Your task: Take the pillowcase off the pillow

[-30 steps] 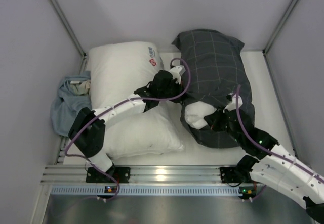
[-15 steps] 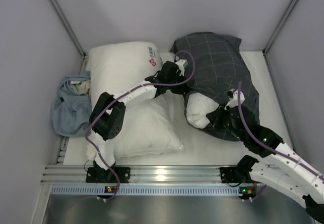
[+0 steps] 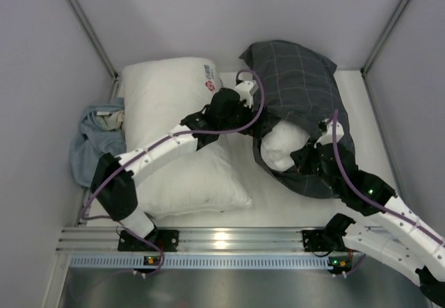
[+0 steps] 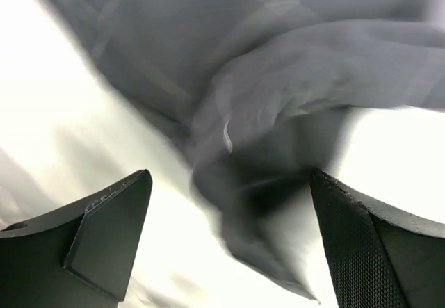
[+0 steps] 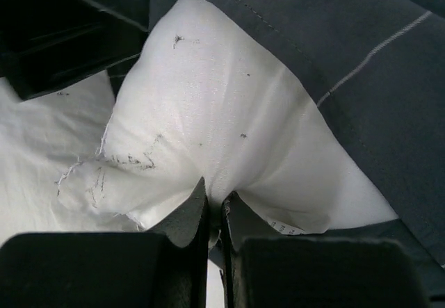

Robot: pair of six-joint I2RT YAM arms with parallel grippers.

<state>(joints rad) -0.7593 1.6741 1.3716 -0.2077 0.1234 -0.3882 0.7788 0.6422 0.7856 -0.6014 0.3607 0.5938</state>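
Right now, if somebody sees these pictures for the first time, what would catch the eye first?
The dark checked pillowcase lies at the far right of the table, with the white pillow bulging from its near opening. The right gripper is shut on a pinch of that pillow, while the left gripper is open at the pillowcase's left edge. A logo pillow lies to the left.

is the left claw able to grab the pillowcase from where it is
Probably yes: the left claw is open, and a blurred fold of the pillowcase lies between its fingers, with nothing blocking it.
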